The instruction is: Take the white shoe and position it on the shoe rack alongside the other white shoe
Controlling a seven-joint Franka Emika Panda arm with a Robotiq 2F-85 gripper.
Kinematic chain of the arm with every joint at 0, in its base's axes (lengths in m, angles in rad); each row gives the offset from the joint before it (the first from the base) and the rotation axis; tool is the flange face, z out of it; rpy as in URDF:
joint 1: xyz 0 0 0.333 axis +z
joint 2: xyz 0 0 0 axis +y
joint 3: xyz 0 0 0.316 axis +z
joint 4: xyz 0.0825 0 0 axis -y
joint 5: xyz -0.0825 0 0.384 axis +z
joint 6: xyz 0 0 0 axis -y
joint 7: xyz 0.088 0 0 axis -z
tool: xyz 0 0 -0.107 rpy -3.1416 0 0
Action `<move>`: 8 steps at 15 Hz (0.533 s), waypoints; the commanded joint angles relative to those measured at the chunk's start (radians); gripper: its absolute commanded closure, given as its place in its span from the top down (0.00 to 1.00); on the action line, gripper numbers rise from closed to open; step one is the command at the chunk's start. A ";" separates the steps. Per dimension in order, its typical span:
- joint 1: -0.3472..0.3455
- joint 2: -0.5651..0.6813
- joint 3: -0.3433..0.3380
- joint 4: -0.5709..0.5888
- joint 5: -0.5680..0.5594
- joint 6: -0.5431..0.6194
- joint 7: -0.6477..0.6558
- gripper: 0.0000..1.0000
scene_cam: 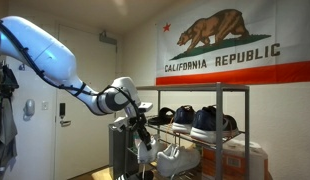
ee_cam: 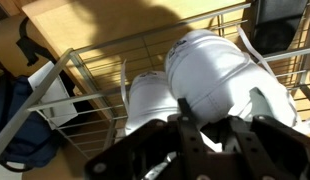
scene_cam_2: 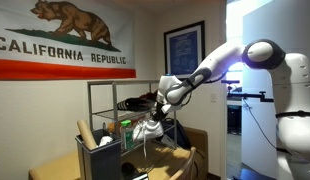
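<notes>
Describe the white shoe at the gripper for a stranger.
Under the California flag stands the metal shoe rack. At its lower shelf, under the gripper, is the white shoe: all white, unlike the navy sneakers above, and closer to the gripper than its white twin.

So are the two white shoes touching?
Cannot tell. In the wrist view the white shoe overlaps the other white shoe; no clear gap or contact shows.

At the lower tier of the shoe rack [scene_cam: 205, 89] the shoe [ee_cam: 220, 75] hangs in the gripper just beside its twin [ee_cam: 145, 100], right of it in the wrist view; other sneakers [scene_cam: 207, 120] sit on the tier above.
</notes>
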 commanded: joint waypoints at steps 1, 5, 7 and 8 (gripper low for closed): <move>0.023 0.014 -0.028 -0.002 -0.058 0.104 0.098 0.04; 0.047 0.046 -0.069 -0.007 -0.146 0.192 0.205 0.04; 0.063 0.061 -0.090 -0.004 -0.188 0.207 0.252 0.03; 0.071 0.068 -0.097 -0.002 -0.206 0.208 0.271 0.03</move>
